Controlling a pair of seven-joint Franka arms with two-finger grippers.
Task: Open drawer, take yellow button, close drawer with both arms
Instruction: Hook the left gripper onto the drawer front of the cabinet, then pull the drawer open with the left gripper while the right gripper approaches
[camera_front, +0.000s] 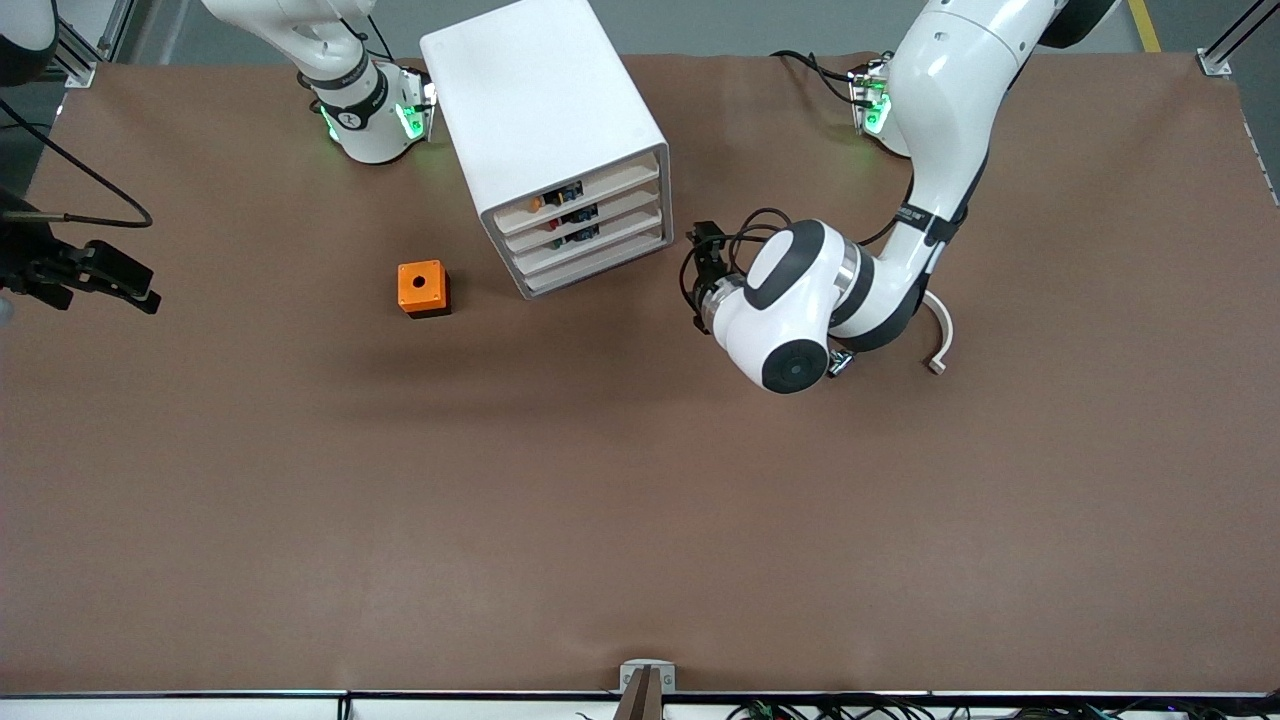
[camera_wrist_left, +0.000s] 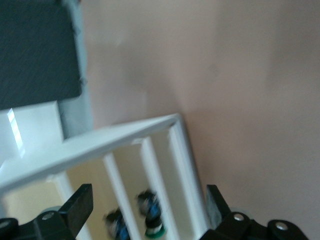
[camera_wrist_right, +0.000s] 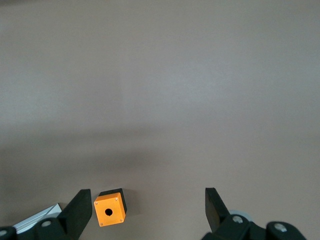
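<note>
Drawer (camera_front: 580, 196) topmost of four, closed; one button (camera_front: 538, 203) inside; two grippers, left (camera_front: 706, 262), right (camera_front: 100, 275), both spread.

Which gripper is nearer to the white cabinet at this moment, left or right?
Left. The left gripper is right beside the cabinet, open at its drawer fronts. The right gripper waits open at the right arm's end of the table, well past the orange box.

white arms (camera_front: 800, 300), black joint bands

The cabinet (camera_wrist_left: 125, 135) is blurred in the left wrist view; its drawers' small parts (camera_front: 565, 215) are too small to identify.
</note>
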